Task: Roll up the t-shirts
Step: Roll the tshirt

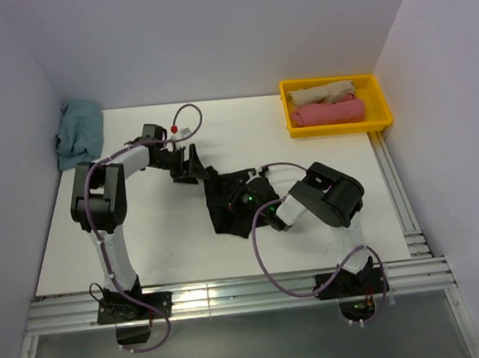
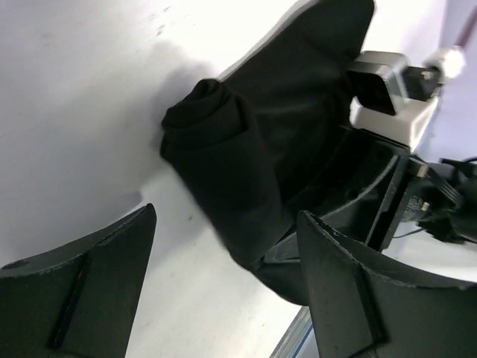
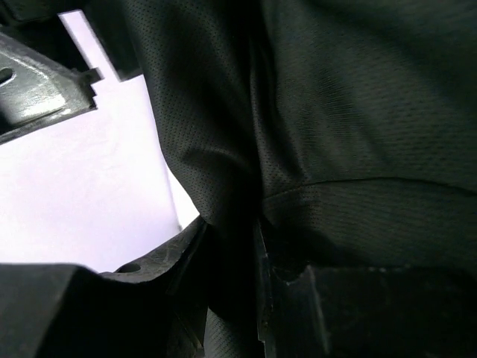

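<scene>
A white bench [image 1: 144, 236] fills the middle of the top view, boxed in by plain pale lavender walls: the back wall [image 1: 211, 32] at 12 o'clock, the left wall [image 1: 6, 164] at 9 and the right wall [image 1: 456, 87] at 3. Aluminium rails [image 1: 232, 296] edge it at 6 o'clock, and side rails [image 1: 401, 208] run at 4. A dull grey surface [image 1: 253, 348] lies beyond them under soft, even light.
</scene>
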You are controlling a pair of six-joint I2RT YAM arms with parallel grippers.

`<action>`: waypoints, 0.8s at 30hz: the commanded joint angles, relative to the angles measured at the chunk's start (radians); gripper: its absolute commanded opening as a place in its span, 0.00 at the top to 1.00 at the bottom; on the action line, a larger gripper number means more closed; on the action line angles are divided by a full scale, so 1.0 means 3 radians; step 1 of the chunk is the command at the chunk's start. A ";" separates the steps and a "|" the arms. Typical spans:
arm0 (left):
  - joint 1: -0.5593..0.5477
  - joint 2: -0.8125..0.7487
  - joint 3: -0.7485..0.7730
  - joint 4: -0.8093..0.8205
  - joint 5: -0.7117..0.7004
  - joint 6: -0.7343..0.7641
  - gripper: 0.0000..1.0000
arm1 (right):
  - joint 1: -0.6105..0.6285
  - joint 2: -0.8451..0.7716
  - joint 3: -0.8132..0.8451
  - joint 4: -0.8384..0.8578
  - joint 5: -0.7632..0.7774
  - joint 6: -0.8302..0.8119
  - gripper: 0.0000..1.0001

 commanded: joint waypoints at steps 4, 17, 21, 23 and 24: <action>-0.0066 0.0199 0.0018 0.0435 0.0336 -0.0125 0.23 | -0.0129 0.0199 -0.0165 0.0357 -0.0325 0.0203 0.70; -0.0398 0.0404 0.0345 0.0087 -0.0384 -0.0135 1.00 | -0.0155 -0.0193 -0.0324 -0.0375 -0.0122 -0.0281 0.57; -0.0470 0.0379 0.0417 -0.0127 -0.0661 -0.0069 1.00 | -0.0053 -0.0669 -0.0120 -0.1532 0.0415 -0.0757 0.47; -0.0471 0.0353 0.0463 -0.0194 -0.0819 -0.0079 1.00 | 0.0039 -0.0899 0.0110 -0.2205 0.0707 -0.1002 0.43; -0.0471 0.0353 0.0508 -0.0230 -0.0845 -0.0038 1.00 | 0.0146 -0.0961 0.0171 -0.2376 0.0991 -0.1054 0.41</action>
